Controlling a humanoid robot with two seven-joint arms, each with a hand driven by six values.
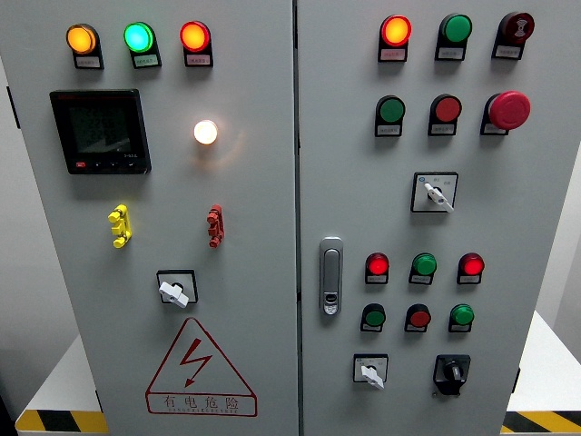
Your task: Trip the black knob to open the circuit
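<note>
The black knob [451, 371] sits at the lower right of the right cabinet door, a small rotary switch on a black square plate with its pointer roughly upright. Left of it is a white-handled selector [370, 371] turned toward the lower right. Neither of my hands shows in the head view; no arm enters from either side.
The grey cabinet has two doors with a latch handle [331, 276] near the seam. Indicator lamps, push buttons and a red mushroom stop button [508, 110] fill the right door. The left door carries a meter [100, 131], a lit white lamp [206, 133], another white selector [174, 292] and a warning triangle [200, 368].
</note>
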